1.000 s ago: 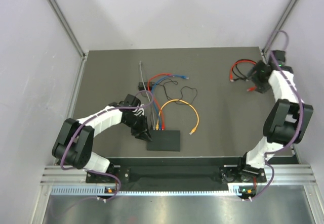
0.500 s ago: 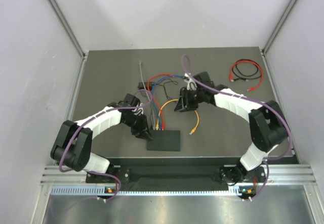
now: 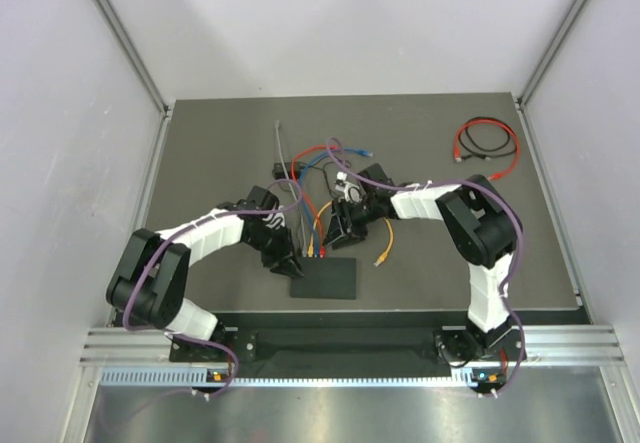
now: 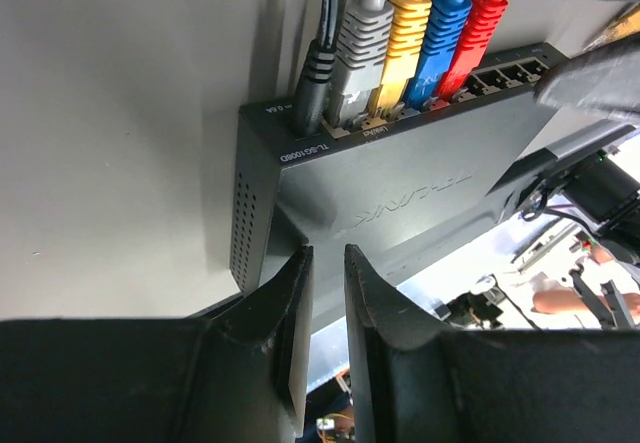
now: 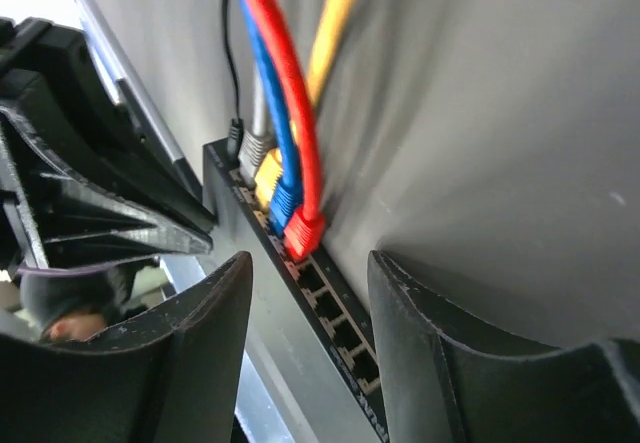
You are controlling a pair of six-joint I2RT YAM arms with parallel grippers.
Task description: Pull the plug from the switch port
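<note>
The switch (image 3: 325, 277) lies near the front edge of the tabletop (image 3: 210, 148), with five cables plugged in a row along its far side. The left hand (image 4: 325, 263) rests on the switch at its left edge. The right hand (image 5: 312, 263) hangs spread, one finger on either side of the red plug (image 5: 305, 231), not touching it.

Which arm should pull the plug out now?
Right, probably. The right gripper is open, with the red plug just ahead of its fingers at the switch. The left gripper sits at the switch's far left corner, seemingly steadying it.
</note>
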